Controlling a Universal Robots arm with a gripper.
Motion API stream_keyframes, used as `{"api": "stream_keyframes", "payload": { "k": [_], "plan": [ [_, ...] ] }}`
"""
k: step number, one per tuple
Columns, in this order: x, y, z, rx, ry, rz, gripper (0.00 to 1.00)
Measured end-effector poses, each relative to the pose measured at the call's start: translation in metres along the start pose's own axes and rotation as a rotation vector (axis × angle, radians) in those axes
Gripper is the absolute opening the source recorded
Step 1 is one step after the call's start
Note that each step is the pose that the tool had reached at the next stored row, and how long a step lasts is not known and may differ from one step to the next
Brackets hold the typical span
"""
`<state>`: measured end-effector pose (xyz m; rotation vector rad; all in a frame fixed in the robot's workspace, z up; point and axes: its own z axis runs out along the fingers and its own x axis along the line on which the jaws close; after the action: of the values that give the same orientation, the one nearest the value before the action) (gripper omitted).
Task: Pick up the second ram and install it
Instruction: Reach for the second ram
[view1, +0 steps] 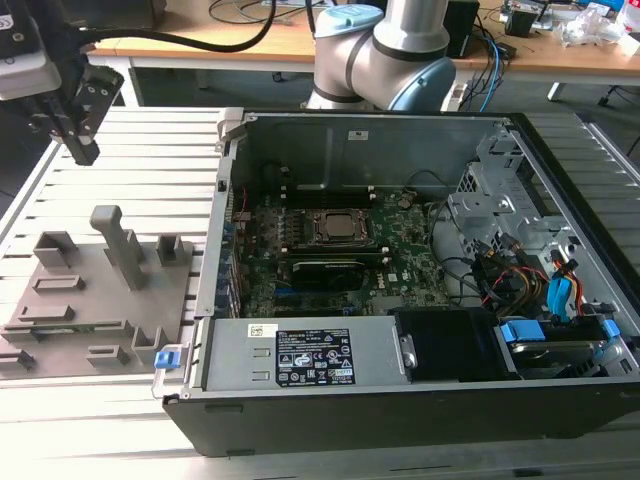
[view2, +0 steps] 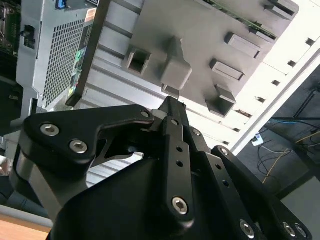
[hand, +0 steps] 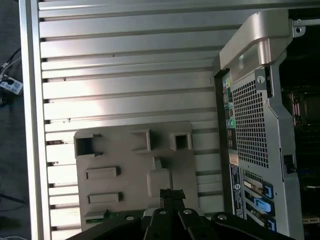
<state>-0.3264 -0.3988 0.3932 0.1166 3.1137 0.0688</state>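
Note:
In the exterior view my black gripper (view1: 84, 150) hangs at the upper left, above the slatted metal table and beyond the far side of the grey fixture plate (view1: 95, 300). Its fingers are pressed together with nothing between them, as both wrist views show (view2: 172, 102) (hand: 172, 193). The second ram (hand: 97, 216) is a thin green stick lying in a slot along one edge of the fixture; in the second wrist view its green edge (view2: 240, 19) shows along the plate's rim. The gripper is well clear of it.
The open computer case (view1: 400, 130) lies to the exterior view's right of the fixture, with the motherboard (view1: 400, 250) and processor socket (view1: 340, 228) exposed. A power supply (view1: 300, 355), cables and blue latches crowd its near side. The arm's base (view1: 380, 55) stands behind the case.

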Motion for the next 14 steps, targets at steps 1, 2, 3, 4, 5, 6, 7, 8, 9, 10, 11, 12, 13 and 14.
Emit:
{"api": "stream_keyframes", "payload": {
  "k": [1, 2, 3, 4, 5, 6, 7, 8, 9, 10, 11, 12, 13, 14],
  "plan": [
    [0.0051, -0.0004, -0.0001, 0.0000, 0.0000, 0.000, 0.11],
    [0.0086, -0.0006, -0.0002, 0.0000, 0.0000, 0.000, 0.11],
    [0.0120, -0.0009, -0.0003, 0.0000, 0.0000, 0.000, 0.11],
    [0.0160, -0.0012, -0.0003, 0.0000, 0.0000, 0.000, 0.11],
    [0.0212, -0.0016, -0.0004, -0.0001, -0.0001, 0.000, 0.11],
    [0.0234, -0.0017, -0.0005, -0.0001, 0.0000, 0.000, 0.11],
    [0.0253, -0.0019, -0.0005, -0.0001, -0.0001, 0.000, 0.11],
    [0.0285, -0.0021, -0.0006, 0.0000, 0.0000, 0.000, 0.11],
    [0.0321, -0.0024, -0.0007, -0.0001, 0.0000, 0.000, 0.11],
    [0.0358, -0.0026, -0.0008, 0.0000, 0.0000, 0.000, 0.11],
    [0.0399, -0.0030, -0.0008, 0.0000, -0.0001, 0.000, 0.11],
    [0.0421, -0.0032, -0.0009, 0.0000, 0.0000, 0.000, 0.11],
    [0.0436, -0.0033, -0.0009, 0.0000, 0.0000, 0.000, 0.11],
    [0.0464, -0.0035, -0.0010, 0.0000, 0.0000, 0.000, 0.11]
  ]
}}
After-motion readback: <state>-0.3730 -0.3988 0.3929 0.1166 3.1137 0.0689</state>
